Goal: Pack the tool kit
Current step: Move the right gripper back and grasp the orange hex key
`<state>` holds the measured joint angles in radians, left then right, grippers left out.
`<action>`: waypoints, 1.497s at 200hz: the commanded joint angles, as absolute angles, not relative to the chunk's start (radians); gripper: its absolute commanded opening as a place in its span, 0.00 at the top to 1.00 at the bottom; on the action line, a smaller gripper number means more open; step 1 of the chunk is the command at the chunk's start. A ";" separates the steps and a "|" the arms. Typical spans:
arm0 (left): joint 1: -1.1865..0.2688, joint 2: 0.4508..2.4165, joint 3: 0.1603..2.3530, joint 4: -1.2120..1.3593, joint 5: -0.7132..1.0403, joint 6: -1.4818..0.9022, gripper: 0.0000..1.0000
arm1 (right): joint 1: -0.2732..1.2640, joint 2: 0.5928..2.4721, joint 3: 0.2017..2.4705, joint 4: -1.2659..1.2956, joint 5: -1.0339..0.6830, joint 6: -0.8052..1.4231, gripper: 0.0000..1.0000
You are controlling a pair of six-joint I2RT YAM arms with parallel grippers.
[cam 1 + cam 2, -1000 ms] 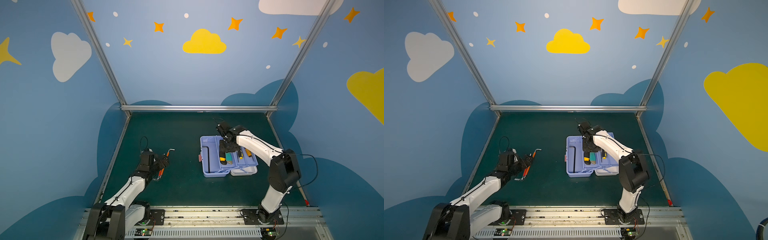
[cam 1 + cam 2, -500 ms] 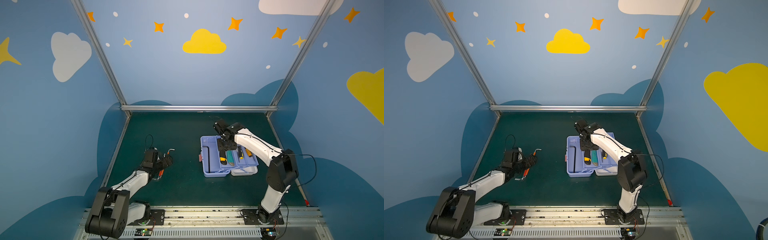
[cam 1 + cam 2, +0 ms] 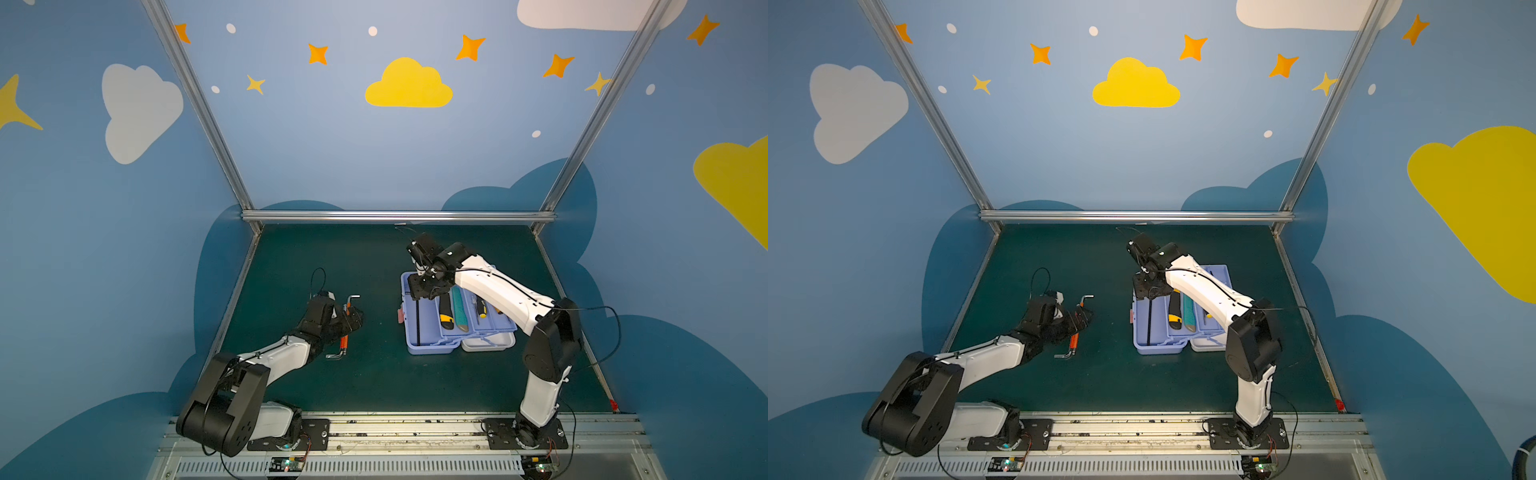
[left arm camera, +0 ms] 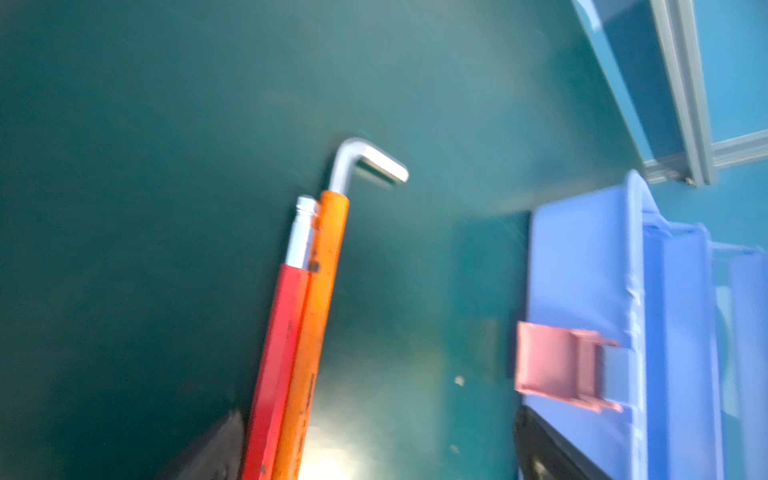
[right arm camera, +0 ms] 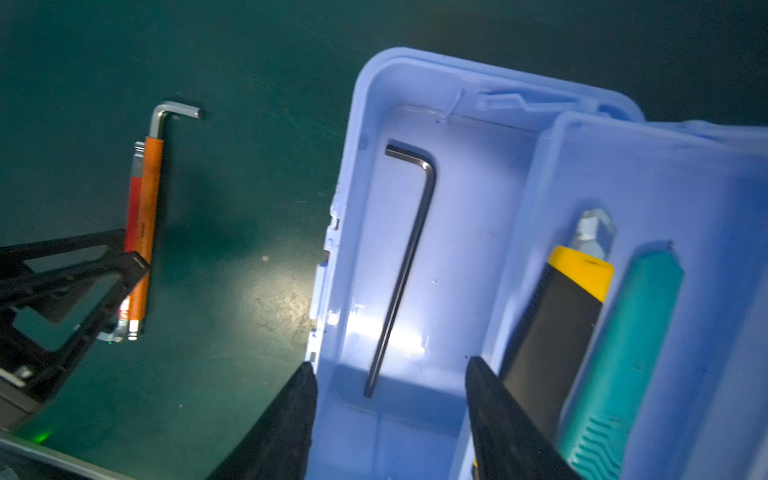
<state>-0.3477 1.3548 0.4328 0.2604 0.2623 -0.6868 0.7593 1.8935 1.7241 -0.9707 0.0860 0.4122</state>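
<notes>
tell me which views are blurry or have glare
Left wrist view: motion blur, worst on the tool kit and pink latch; glare on the mat. Right wrist view: sharp, glare beside the black hex key. Both top views: sharp.

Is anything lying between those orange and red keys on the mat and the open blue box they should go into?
Nothing visible does: only bare green mat lies between the orange and red keys and the blue box.

Tool kit [image 3: 415,338]: lavender-blue box, open, on green mat [image 3: 332,257]; white lid [image 3: 488,344] at its near right corner. Base: dark hex key [image 5: 409,257], flat. Tray: yellow-black knife [image 5: 557,316], teal tool [image 5: 623,353]. Left on the mat: orange-sleeved hex key [image 5: 148,216] touching red-sleeved key [image 5: 134,208].
</notes>
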 commanded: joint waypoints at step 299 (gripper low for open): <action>-0.059 0.773 0.387 -0.315 0.060 -0.663 0.00 | 0.942 2.556 2.290 -1.037 -0.124 0.286 0.67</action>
<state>-0.0654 0.7803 0.3939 -0.2966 0.0498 -0.6697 0.9363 2.5206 2.2742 -0.9936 -0.1394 0.2970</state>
